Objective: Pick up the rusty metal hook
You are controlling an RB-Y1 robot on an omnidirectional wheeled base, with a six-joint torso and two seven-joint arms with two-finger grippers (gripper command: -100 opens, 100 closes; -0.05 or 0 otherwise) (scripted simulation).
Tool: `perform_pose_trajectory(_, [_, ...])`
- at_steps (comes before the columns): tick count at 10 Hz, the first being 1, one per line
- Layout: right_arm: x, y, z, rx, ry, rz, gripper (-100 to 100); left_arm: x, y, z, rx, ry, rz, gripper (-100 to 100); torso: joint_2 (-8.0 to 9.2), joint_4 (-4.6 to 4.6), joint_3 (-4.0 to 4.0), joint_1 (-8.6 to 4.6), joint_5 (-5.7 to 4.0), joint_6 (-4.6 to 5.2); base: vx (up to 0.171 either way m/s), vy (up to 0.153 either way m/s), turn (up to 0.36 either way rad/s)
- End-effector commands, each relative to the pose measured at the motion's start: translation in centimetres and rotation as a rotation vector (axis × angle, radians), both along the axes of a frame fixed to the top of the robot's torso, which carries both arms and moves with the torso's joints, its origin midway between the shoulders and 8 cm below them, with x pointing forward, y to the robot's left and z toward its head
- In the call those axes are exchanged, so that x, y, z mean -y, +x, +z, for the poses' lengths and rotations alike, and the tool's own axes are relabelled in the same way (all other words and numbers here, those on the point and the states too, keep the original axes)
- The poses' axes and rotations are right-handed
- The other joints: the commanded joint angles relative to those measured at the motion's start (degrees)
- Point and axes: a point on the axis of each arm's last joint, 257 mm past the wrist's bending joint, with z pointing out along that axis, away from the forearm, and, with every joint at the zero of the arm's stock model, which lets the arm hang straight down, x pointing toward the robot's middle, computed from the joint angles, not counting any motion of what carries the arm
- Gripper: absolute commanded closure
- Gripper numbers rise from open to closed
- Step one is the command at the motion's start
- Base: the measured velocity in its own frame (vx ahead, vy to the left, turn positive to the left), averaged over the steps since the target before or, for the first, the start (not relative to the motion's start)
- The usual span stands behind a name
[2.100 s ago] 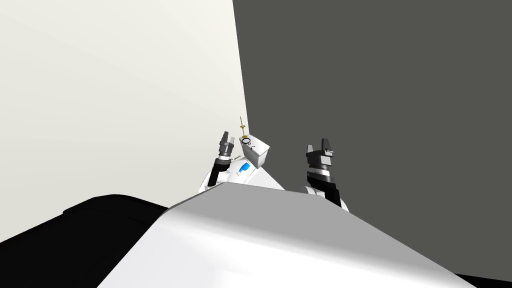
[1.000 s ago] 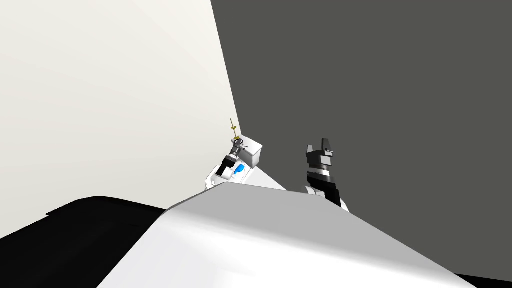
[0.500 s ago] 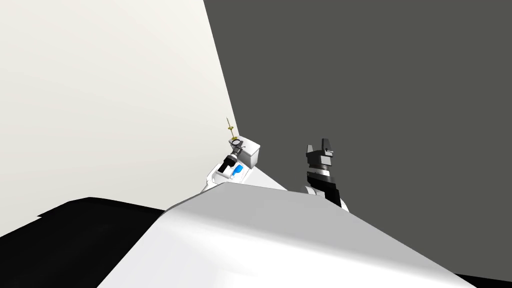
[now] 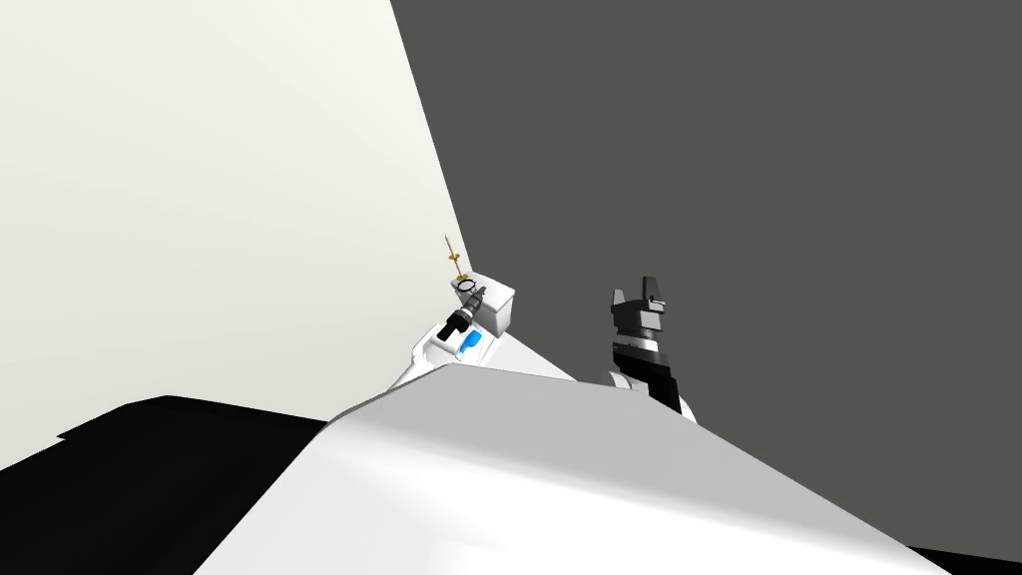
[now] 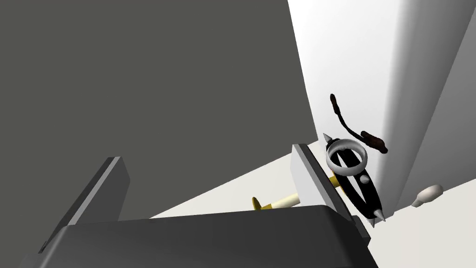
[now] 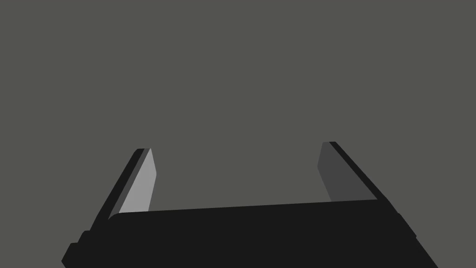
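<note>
The left gripper (image 5: 208,152) stands with its two thin grey fingers spread wide and nothing between them, over the white box-shaped block (image 4: 499,309) in the corner. Just outside one finger lie a black spiked band (image 5: 367,197), a plain grey ring (image 5: 346,144) against it, and a yellow peg-like piece (image 5: 276,203). Beyond those, on the white top, lies the dark brown rusty metal hook (image 5: 367,137), its curved length slanting away, off the gripper's centre line. This arm is nearer, though a sideways shift looks needed. The right gripper (image 4: 639,291), likewise spread and empty, hangs well apart.

spiked collar (image 5: 365,193), ring (image 5: 346,171) crowding hook (image 5: 373,140)
</note>
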Motion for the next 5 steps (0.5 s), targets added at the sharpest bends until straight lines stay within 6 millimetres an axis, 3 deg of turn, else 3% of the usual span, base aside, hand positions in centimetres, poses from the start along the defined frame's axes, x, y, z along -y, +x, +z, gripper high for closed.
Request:
perform_pose_trajectory(1, [0.0,0.0,0.0,0.000,0.000,0.000,0,-0.9,0.4,-1.9,-0.058,0.039,0.014,-100,0.00,0.00,0.00,0.00,0.00,0.00,-0.002,-0.012,-0.095])
perform_pose_trajectory(3, [0.0,0.0,0.0,0.000,0.000,0.000,0,-1.9,0.7,-3.4,-0.105,0.073,0.027,-100,0.00,0.00,0.00,-0.01,0.00,0.02,-0.004,-0.012,-0.091])
perform_pose_trajectory(5, [0.0,0.0,0.0,0.000,0.000,0.000,0,-4.1,1.0,-6.0,-0.188,0.141,0.055,-100,0.00,0.00,0.00,0.00,0.00,0.02,-0.002,-0.014,-0.121])
